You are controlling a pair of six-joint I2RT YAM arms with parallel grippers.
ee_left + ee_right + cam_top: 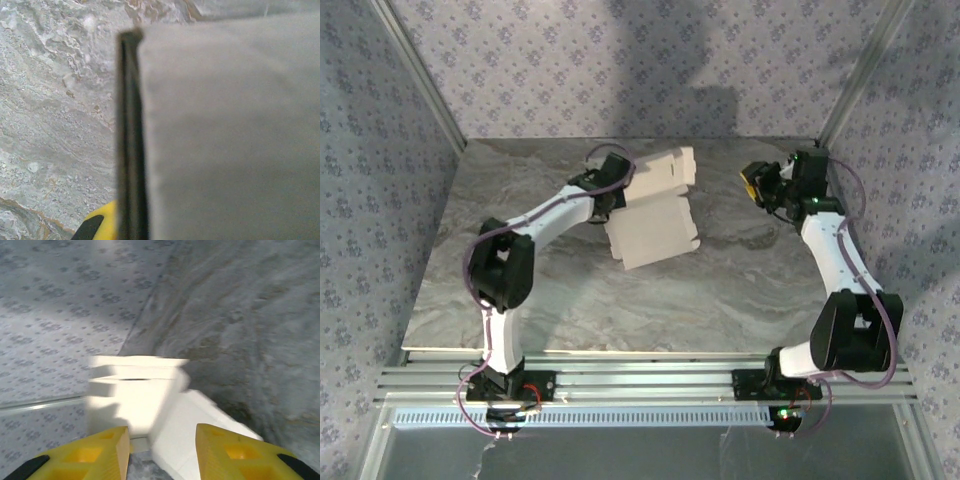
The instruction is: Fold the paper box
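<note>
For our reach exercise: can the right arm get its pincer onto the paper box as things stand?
Probably yes. The right pincer, jaws apart, faces the paper box across bare table with nothing between; the left pincer grips the box's left side, leaving the right side free.

White paper box [655,235], grey marbled table [720,295], yellow right fingers [100,452], blue-grey floral walls [620,70]

A grey, marble-patterned flat table [720,290] is seen. A white, thin-cardboard paper box [655,235] is laid on its far middle, partly folded, with one part raised.
</note>
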